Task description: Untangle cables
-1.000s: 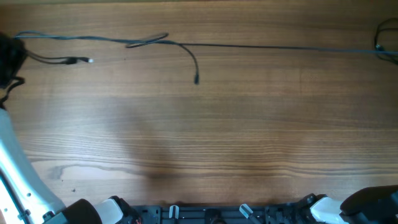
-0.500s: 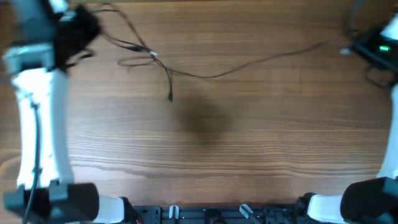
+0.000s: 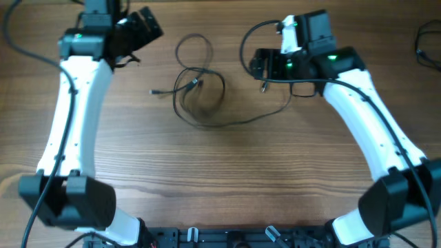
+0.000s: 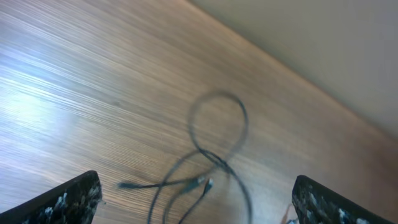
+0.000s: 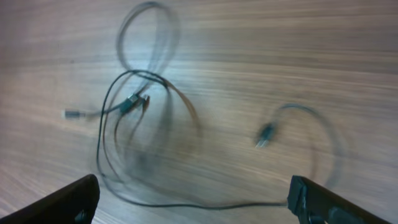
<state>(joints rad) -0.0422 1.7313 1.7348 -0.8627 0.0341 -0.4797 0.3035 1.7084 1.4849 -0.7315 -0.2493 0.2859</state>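
Note:
The cables [image 3: 191,84] are thin black wires lying in loose overlapping loops on the wooden table at the back middle, with small plug tips [image 3: 153,91] sticking out. One strand runs right to a plug [image 3: 262,87] under my right gripper [image 3: 255,65]. My left gripper [image 3: 147,27] hovers to the upper left of the loops. The left wrist view shows the cables [image 4: 214,160] on the table ahead of the left gripper [image 4: 199,202], which is wide open and empty. In the right wrist view the right gripper [image 5: 196,202] is also wide open, with the cables [image 5: 134,101] beyond it.
Thicker black robot cables [image 3: 428,41] lie at the far right edge of the table. A black rail [image 3: 227,238] with the arm bases runs along the front edge. The table's far edge [image 4: 292,74] lies just behind the loops.
The cables were stretched across the back of the table and now lie bunched in loops at the back middle. Both arms have come in from the sides to flank them.

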